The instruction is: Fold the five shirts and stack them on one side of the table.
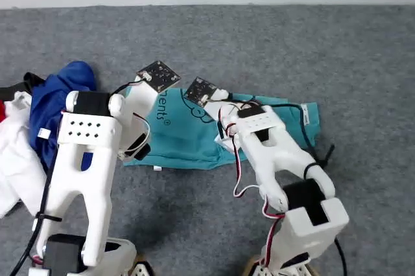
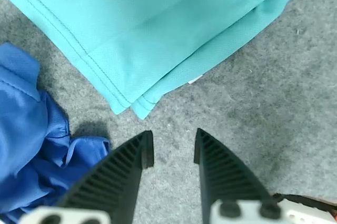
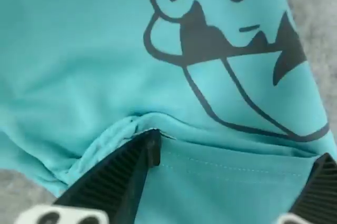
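At the far left edge of the grey worktop lies a loose heap of shirts. A white shirt is nearest the arm bases, with a sliver of red cloth and a bit of black cloth behind it. A crumpled blue shirt is bunched against the heap's right side. The left arm rises in front of the blue shirt and leans toward the middle of the worktop. In its wrist view the left end effector hangs over bare worktop with its fingers a little apart and nothing between them. It is just beside the blue shirt on one side and near a corner of the teal shirt on the other. The teal shirt lies spread in the middle of the worktop, well apart from the white shirt, with dark print on top. At that corner its edge shows two layers, one over the other. The right arm stretches over the right half of the teal shirt. The right end effector is low over the cloth with its fingers spread wide, gripping nothing. One fingertip sits at a puckered fold along a stitched hem, below a dark cartoon drawing.
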Available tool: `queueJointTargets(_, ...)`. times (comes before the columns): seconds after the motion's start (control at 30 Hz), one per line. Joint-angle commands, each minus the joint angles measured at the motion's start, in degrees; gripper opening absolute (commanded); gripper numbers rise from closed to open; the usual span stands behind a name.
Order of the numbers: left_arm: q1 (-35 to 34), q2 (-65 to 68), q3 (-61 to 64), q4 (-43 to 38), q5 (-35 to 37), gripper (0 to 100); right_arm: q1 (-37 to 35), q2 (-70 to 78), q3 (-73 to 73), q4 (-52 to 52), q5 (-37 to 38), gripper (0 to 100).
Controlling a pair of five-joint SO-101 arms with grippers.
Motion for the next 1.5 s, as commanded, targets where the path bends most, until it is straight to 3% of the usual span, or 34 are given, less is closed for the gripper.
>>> queueJointTargets(0.0, -2.55, -2.20, -1.63, -1.32, -0.18, 13, 0.40, 0.48, -2.20, 0.04, -0.62, 43.9)
queueJointTargets(0.07, -5.89, -1.93, -1.63, -3.34, 1.23, 13, 1.54, -1.45, -3.78, 2.68, -0.88, 43.9)
queueJointTargets(0.23, -13.01, -1.76, -1.63, -9.49, 12.84, 13, 4.79, -10.68, -9.85, 14.11, -6.24, 43.9)
queueJointTargets(0.5, -12.48, 10.37, 1.10, -18.02, 25.85, 14, 8.48, -21.85, -11.87, 34.15, -7.03, 43.9)
queueJointTargets(0.93, -11.69, 37.80, -16.31, -19.16, 38.68, 14, 13.85, -28.35, -10.90, 37.93, -7.03, 43.9)
queueJointTargets(1.2, -10.11, 50.55, -25.80, -11.96, 44.48, 14, 13.67, -28.35, -8.18, 37.49, -7.03, 43.9)
queueJointTargets(1.47, -0.70, 63.91, -39.78, 1.23, 44.48, 13, 13.67, -28.79, -8.18, 37.58, -7.03, 43.9)
